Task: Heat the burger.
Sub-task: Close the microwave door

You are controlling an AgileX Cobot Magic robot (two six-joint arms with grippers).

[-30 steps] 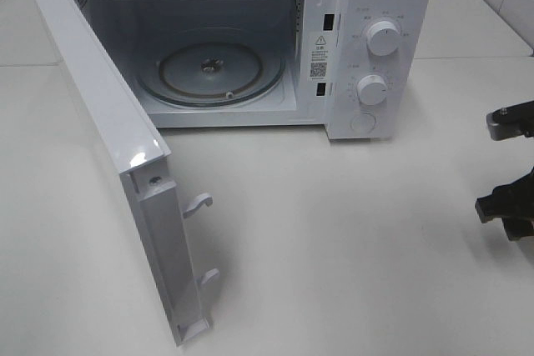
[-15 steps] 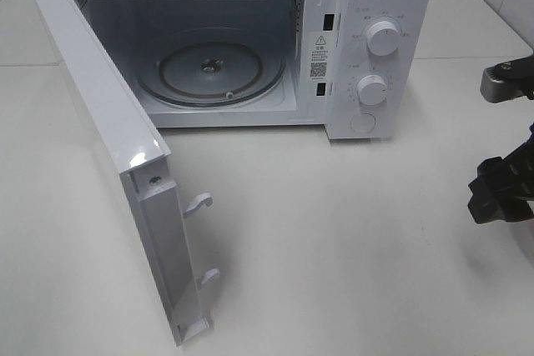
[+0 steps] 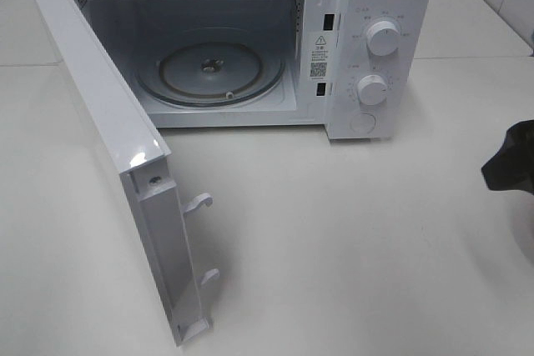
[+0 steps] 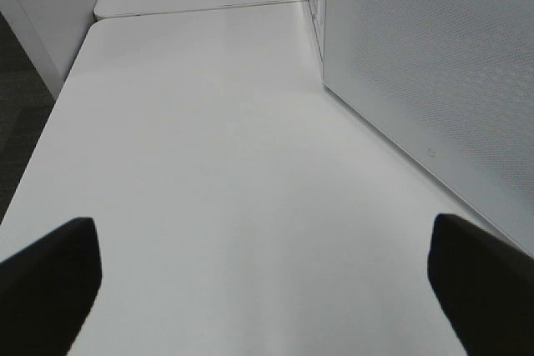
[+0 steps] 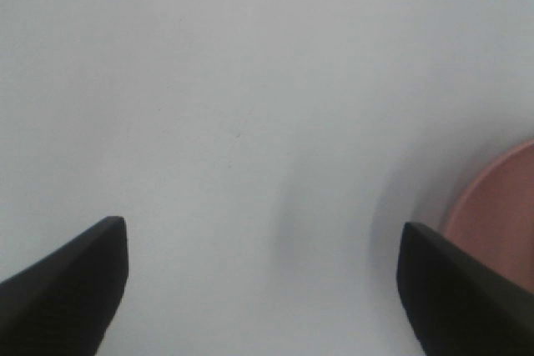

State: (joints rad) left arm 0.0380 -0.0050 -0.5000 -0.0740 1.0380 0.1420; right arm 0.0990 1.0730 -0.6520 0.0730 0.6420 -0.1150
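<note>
The burger is out of view. Only the rim of a round pink plate (image 5: 501, 206) shows in the right wrist view, beside my right gripper (image 5: 263, 281), which is open and empty over the white table. In the exterior view only a dark part of the right arm (image 3: 511, 160) shows at the right edge. My left gripper (image 4: 267, 277) is open and empty above the table, next to the microwave's open door (image 4: 425, 64). The white microwave (image 3: 367, 47) stands at the back with its door (image 3: 113, 147) swung wide open and its glass turntable (image 3: 210, 72) bare.
The open door juts toward the front left, with its latch hooks (image 3: 200, 202) sticking out. Two knobs (image 3: 382, 37) sit on the microwave's right panel. The white table (image 3: 350, 248) spreads in front of the microwave. A table seam (image 4: 200, 10) runs behind the left gripper.
The right arm has pulled further toward the right edge of the exterior view; a black part of its gripper still shows there. The microwave and door have not moved.
</note>
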